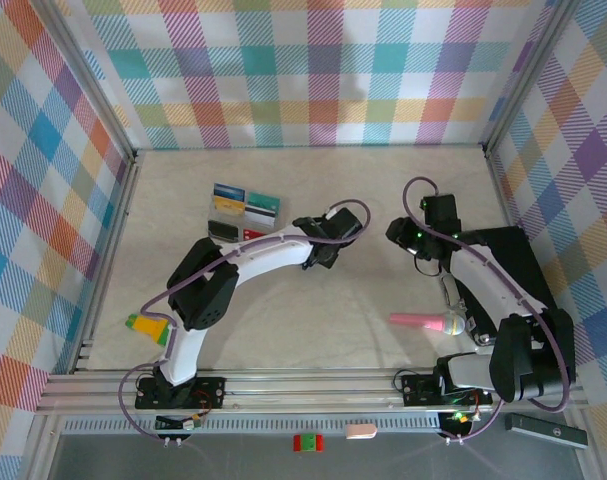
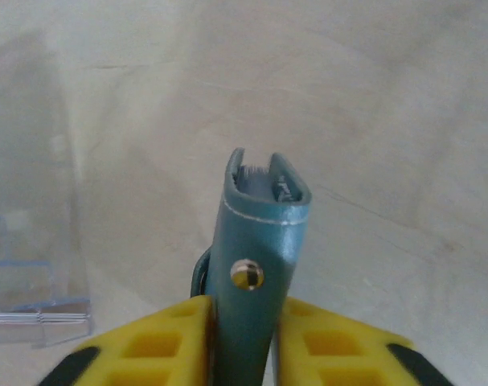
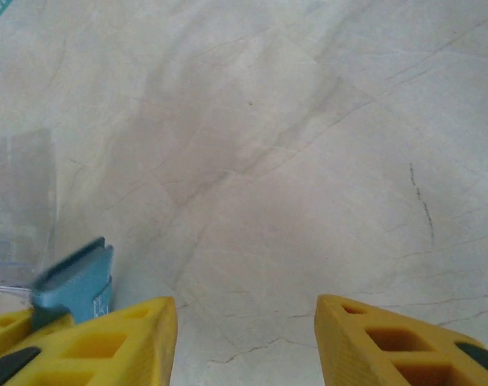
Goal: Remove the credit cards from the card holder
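Left gripper was clamped on the card holder, pinching its lower end. In the left wrist view the holder stood on end, long axis running up the frame away from the wrist, mouth at the top. Grey edges showed in that mouth: cards or sleeves, couldn't tell.

Right gripper was part open, holding nothing, over bare table. In its view the holder sat at lower left, just outside the finger there, not between the fingers. Right arm was the free one and near, so I'd expect it to shift toward lower left and line up with the mouth.

Several cards sat in a clear stand, upper left of centre in the top view, apart from both grippers.
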